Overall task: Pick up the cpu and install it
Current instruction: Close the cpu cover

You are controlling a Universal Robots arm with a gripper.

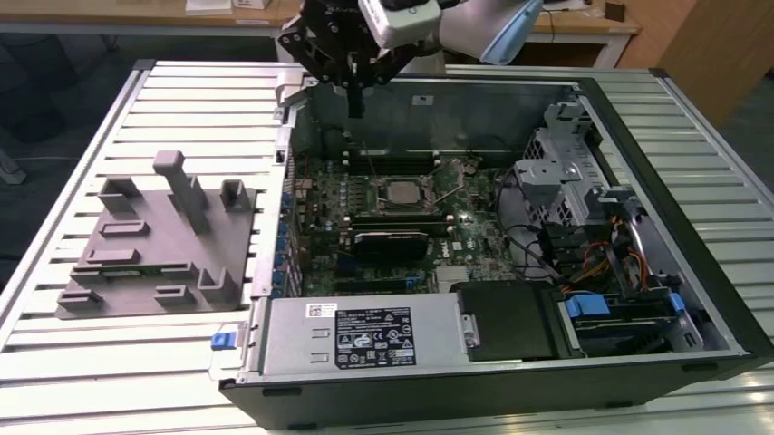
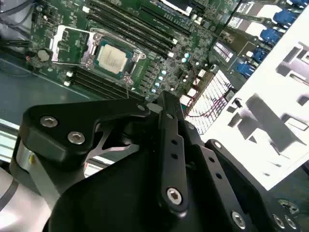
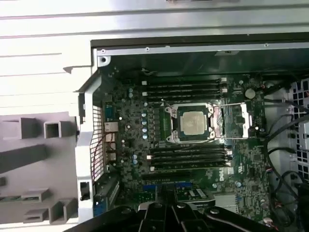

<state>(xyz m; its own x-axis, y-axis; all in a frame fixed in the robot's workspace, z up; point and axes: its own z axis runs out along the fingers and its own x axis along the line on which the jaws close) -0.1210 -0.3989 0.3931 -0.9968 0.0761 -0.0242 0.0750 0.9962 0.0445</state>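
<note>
The black metal gripper (image 1: 354, 112) has shut, empty fingers. Well below them, the small silver square cpu (image 3: 194, 122) looks unlocked; a bump could shift it.

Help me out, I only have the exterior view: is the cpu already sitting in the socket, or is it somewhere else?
Observer: In the first wrist view, the cpu lies flat inside the socket on the board.
Operator: Is the retention plate closed over it?
Observer: No. In the first wrist view, the plate lies swung open beside the socket, leaving the cpu's silver top uncovered.
</note>
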